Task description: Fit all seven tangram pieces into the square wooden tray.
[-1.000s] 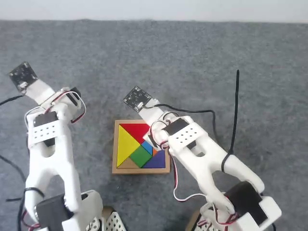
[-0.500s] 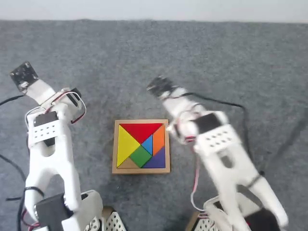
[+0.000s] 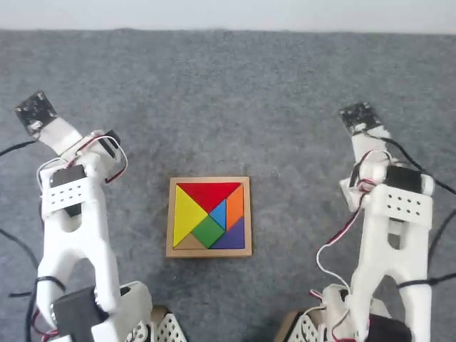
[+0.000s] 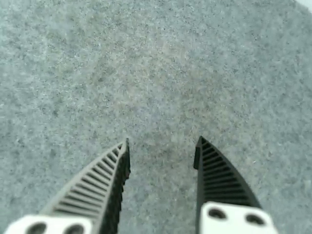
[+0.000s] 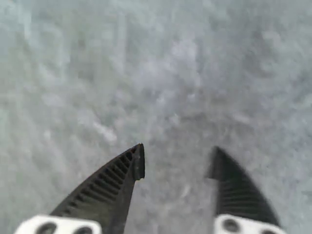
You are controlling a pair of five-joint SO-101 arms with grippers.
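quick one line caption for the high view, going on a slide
Coloured tangram pieces packed in the square wooden tray on grey cloth, two arms standing clear either side.

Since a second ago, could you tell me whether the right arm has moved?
Yes: the right arm swung rightward, away from over the wooden tray.

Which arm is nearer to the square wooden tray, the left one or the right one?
Left. The left arm stands beside the tray, with a narrow strip of carpet between them. The right arm is on the tray's other side, across a clearly wider gap.
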